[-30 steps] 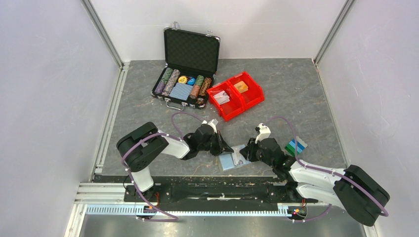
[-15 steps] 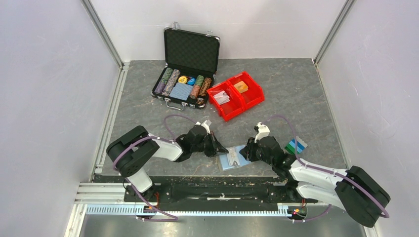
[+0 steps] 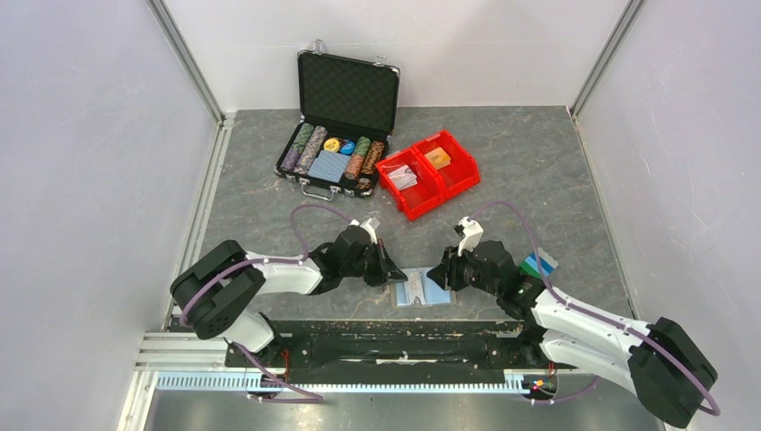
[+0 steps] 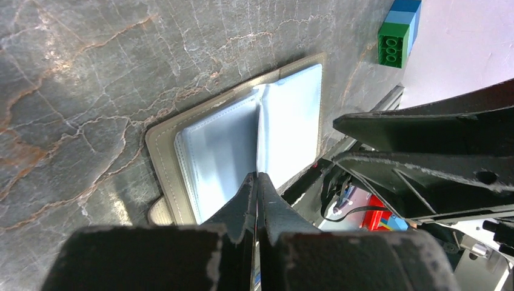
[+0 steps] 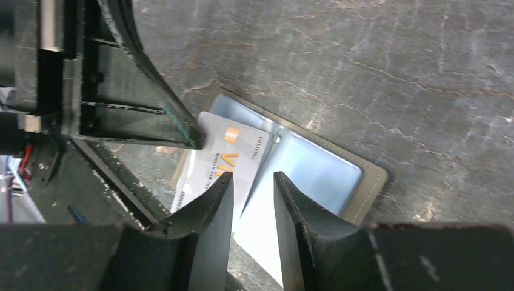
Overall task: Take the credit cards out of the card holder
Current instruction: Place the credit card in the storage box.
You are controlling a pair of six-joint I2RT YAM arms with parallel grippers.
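Observation:
The card holder [image 3: 425,290] lies open on the table between the arms, grey outside with light blue sleeves [image 4: 224,151]. A pale grey credit card [image 5: 225,159] with orange print sticks out over its left half. My left gripper [image 4: 257,176] is shut, with a thin card edge pinched between its fingers at the holder's middle fold; its tip touches that card's corner in the right wrist view [image 5: 195,143]. My right gripper [image 5: 251,177] is open by a narrow gap, low over the fold, a light blue sleeve showing between its fingers. No other cards show in the holder.
An open black poker-chip case [image 3: 336,148] and two red bins [image 3: 427,172] stand at the back. Green and blue toy bricks [image 3: 537,266] lie right of the right gripper. The table's front rail [image 3: 377,330] runs just in front of the holder.
The left arm has moved left and its gripper is now over the holder's left side. The right gripper has risen a little over the holder.

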